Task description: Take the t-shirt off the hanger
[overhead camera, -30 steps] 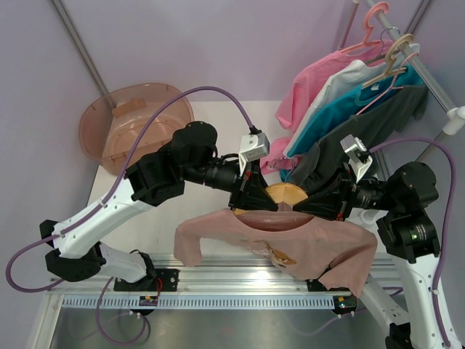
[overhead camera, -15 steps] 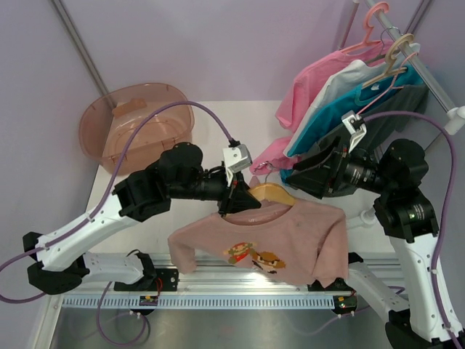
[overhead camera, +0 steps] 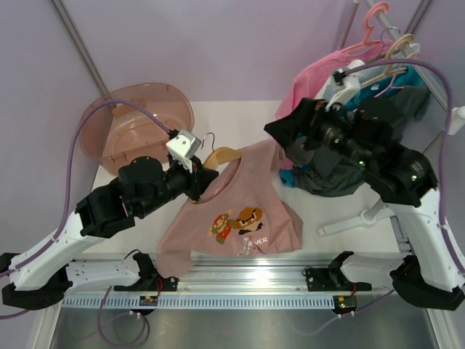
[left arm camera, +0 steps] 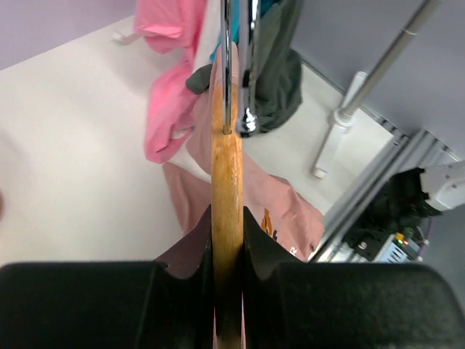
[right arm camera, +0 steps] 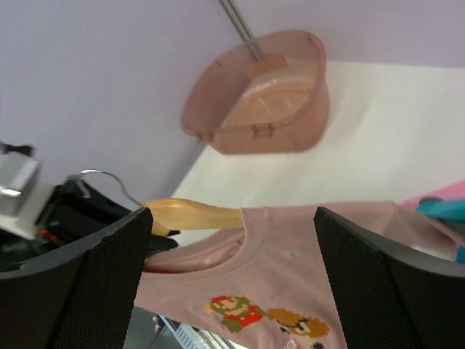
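Left tool [left arm camera: 227, 218] pinching hanger [left arm camera: 226, 145], right tool [right arm camera: 232, 218] spread, t-shirt [overhead camera: 240, 196] draped, pink tub [overhead camera: 98, 127] interior unclear.

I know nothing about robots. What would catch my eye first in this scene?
A mauve-pink t-shirt with a pixel video-game print hangs mid-table, one arm of its wooden hanger poking bare from the collar. The left gripper clamps the hanger's wood; the right gripper is open near the shirt, before pink, teal and dark garments hanging at back right.
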Robot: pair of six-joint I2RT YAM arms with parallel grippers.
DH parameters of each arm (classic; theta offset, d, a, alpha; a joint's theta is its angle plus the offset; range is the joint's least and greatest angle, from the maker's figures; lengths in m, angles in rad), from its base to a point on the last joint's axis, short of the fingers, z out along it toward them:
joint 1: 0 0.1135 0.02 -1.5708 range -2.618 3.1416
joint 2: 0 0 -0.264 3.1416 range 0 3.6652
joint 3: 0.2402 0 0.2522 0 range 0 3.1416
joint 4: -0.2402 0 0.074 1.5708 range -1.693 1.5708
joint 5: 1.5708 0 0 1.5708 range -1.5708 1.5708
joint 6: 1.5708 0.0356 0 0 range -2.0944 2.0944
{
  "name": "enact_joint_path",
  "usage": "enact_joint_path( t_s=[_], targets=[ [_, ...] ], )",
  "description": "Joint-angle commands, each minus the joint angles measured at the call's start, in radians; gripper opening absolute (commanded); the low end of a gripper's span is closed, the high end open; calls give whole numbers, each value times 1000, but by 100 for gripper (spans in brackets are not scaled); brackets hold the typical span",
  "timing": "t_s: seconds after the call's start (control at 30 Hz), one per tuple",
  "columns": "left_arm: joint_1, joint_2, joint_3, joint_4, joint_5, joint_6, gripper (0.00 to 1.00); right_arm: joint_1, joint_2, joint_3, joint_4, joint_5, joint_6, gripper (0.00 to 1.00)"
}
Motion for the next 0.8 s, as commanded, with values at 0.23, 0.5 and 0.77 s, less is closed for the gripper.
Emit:
enact_joint_path(
  t_s=[0.23, 0.5, 0.77],
  targets=[
    [2, -70, -55, 75, -205, -54, 0, 407, 46, -259, 123, 704, 14, 94],
    [2, -64, -92, 99, -148, -63, 0, 488, 88, -414, 371, 743, 19, 87],
    [2, -101, -133, 127, -121, -91, 0, 488, 148, -463, 434, 806, 29, 63]
  ],
)
